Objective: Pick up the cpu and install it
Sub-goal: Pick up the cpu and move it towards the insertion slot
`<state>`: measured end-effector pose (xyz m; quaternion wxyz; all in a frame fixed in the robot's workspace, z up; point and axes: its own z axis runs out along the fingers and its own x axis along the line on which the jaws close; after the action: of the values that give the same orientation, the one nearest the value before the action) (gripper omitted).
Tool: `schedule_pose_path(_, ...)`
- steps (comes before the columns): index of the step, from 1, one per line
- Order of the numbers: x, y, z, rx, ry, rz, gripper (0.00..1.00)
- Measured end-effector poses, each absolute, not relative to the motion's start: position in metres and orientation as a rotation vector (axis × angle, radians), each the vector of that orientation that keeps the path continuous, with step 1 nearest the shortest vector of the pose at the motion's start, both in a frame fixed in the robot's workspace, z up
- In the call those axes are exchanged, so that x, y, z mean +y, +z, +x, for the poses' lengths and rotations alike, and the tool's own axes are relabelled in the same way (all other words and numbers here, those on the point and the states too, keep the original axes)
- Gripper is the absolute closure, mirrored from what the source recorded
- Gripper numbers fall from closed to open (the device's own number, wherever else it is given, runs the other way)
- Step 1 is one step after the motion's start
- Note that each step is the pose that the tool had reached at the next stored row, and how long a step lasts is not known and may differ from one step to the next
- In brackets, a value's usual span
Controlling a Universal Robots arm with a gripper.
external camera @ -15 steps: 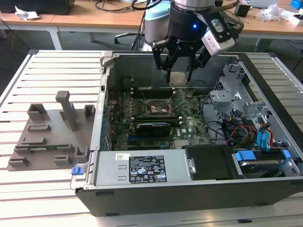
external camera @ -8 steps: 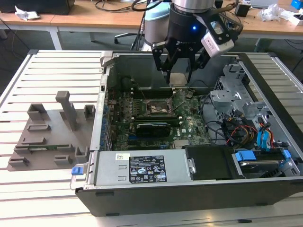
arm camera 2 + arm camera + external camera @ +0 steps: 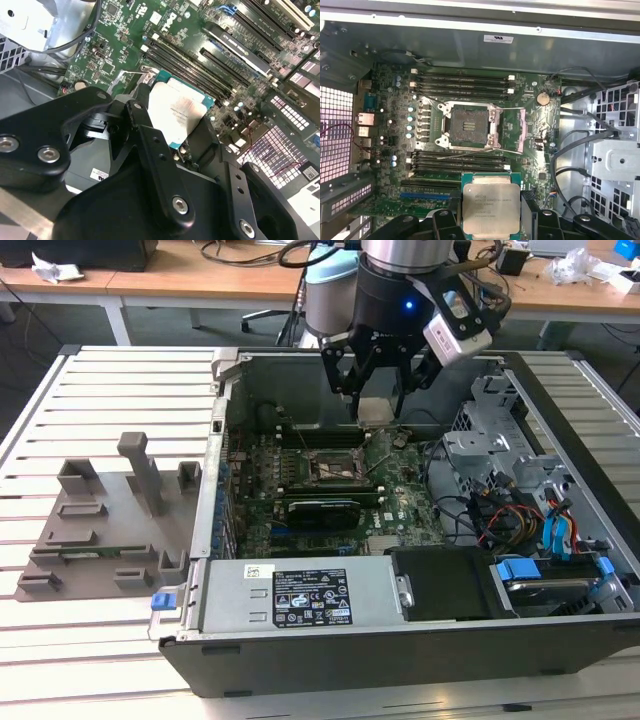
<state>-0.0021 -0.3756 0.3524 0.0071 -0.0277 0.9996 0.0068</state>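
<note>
1. Above the motherboard [image 3: 400,502] inside the open computer case [image 3: 300,612], the cpu [image 3: 376,412] is held by the gripper [image 3: 378,404].
2. Its fingers [image 3: 146,131] are clamped against opposite edges of the cpu, silver top facing both wrist views.
3. The socket [image 3: 469,125] is seen open and unfilled, apart from the cpu.

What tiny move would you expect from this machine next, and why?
Probably a short sideways shift at the same height. The claw is shut on the cpu, held above the motherboard. In the first wrist view the chip sits beside the open socket, not over it. Lowering from here would likely miss the socket.
</note>
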Motion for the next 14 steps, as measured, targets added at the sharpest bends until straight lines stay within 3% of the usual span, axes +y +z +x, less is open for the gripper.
schedule_pose_path(14,-0.3747,0.3443,-0.0034,3.126,0.021,-0.087,0.45)
